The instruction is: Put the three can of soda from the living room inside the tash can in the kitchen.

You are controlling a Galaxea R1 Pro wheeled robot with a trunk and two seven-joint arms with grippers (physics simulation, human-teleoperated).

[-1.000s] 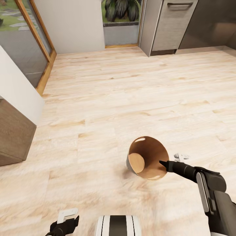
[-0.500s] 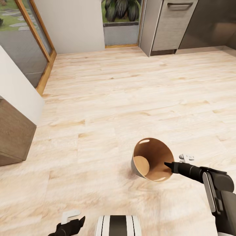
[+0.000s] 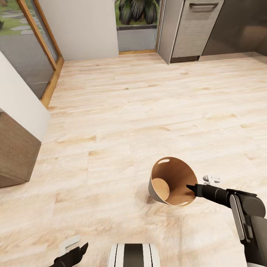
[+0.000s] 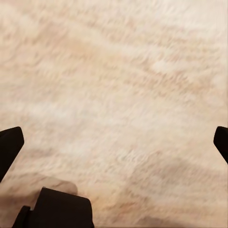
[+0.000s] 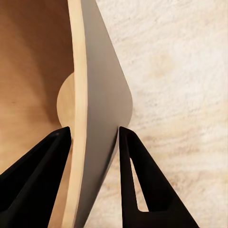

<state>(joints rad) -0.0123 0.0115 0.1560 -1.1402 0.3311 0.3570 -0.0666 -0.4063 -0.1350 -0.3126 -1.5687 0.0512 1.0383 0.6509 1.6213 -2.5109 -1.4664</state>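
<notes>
The right gripper (image 3: 193, 188) is clamped on the wall of the tash can (image 3: 166, 174): in the right wrist view one finger (image 5: 35, 180) sits inside against the brown-copper lining and the other lies on the grey outside, with the wall pinched between them. The bin hangs tilted, its open mouth turned up toward the robot's head and its base pointing down and away to the left, so its long axis runs slantwise rather than upright. It shows over the pale wood floor (image 3: 111, 111), to the robot's right front, and no can shows inside it. The left gripper (image 3: 72, 254) is low at the near edge of the head view, spread wide over bare boards and holding nothing. The right arm is plainly the one that governs the bin. The grey kitchen cabinets (image 3: 193, 27) stand well apart, at the floor's far right corner.
</notes>
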